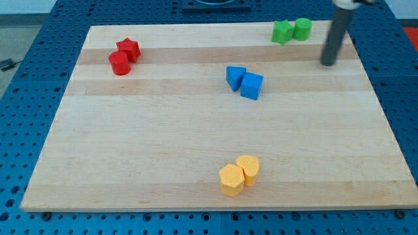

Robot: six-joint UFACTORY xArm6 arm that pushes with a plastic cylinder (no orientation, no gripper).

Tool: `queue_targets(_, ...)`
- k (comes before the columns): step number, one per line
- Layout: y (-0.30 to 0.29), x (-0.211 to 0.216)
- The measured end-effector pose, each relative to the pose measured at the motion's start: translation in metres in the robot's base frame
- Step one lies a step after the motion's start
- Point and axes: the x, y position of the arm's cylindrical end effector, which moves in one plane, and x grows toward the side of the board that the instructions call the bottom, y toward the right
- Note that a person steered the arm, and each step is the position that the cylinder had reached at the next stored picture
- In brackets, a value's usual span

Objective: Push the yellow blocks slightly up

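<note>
My tip [327, 64], a bare rod holding nothing, sits far right, so it should circle to the near side of the two touching yellow blocks [239, 175] and nudge gently.

Wooden bench [163, 150] on a blue perforated base [39, 85], carrying eight blocks in four touching pairs: two yellow blocks [239, 174] near the view's bottom centre, one a hexagonal prism [231, 179] and the other a rounder piece [248, 169] at its upper right; a blue triangular block [235, 77] against a blue cube [251, 85] at centre. A red star [128, 49] above a red cylinder [119, 63] sits at the view's upper left, and a green star-like block [282, 31] beside a green cylinder [302, 29] at the top right. The tool, a dark rod, has my tip [327, 64] on the bench at the view's upper right, just right of and below the green pair, well apart from the yellow blocks.
</note>
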Motion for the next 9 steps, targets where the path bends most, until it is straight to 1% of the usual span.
queue_targets(1,-0.017,0.046)
queue_targets(2,-0.094,0.086)
queue_targets(3,-0.203,0.122)
queue_targets(4,-0.323,0.157)
queue_targets(5,-0.387,0.208)
queue_targets(6,-0.392,0.273)
queue_targets(7,-0.387,0.273)
queue_targets(9,-0.312,0.273)
